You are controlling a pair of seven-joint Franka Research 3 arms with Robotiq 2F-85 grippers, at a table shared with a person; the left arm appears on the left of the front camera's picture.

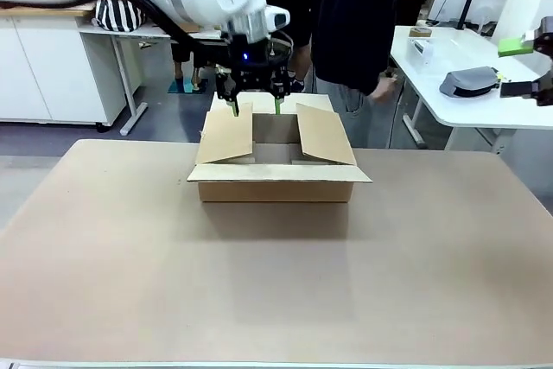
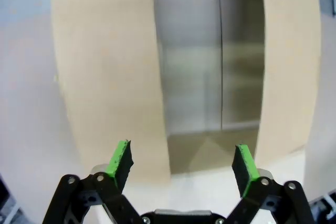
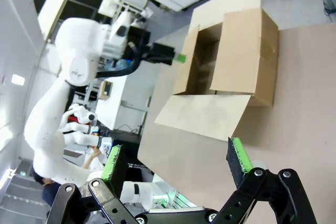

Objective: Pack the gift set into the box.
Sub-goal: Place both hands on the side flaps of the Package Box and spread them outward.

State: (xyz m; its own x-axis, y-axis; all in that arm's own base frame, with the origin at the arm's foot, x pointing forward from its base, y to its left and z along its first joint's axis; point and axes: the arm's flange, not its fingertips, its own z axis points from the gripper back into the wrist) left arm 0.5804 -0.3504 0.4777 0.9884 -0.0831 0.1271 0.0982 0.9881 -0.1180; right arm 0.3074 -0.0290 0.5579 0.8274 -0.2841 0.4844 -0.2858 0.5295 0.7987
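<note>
So the left gripper [image 1: 255,110] is held pointing down over the box [image 1: 275,189], at its far edge, fingers spread, nothing gripped. The right gripper [image 3: 177,162] is spread too. Brown table [image 1: 259,291] under the box, person [image 1: 354,15] behind it.

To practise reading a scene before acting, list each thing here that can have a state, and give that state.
box: upright, top flaps open.
left gripper: open, holding nothing, above the box's far edge.
right gripper: open, holding nothing, away from the box.
</note>
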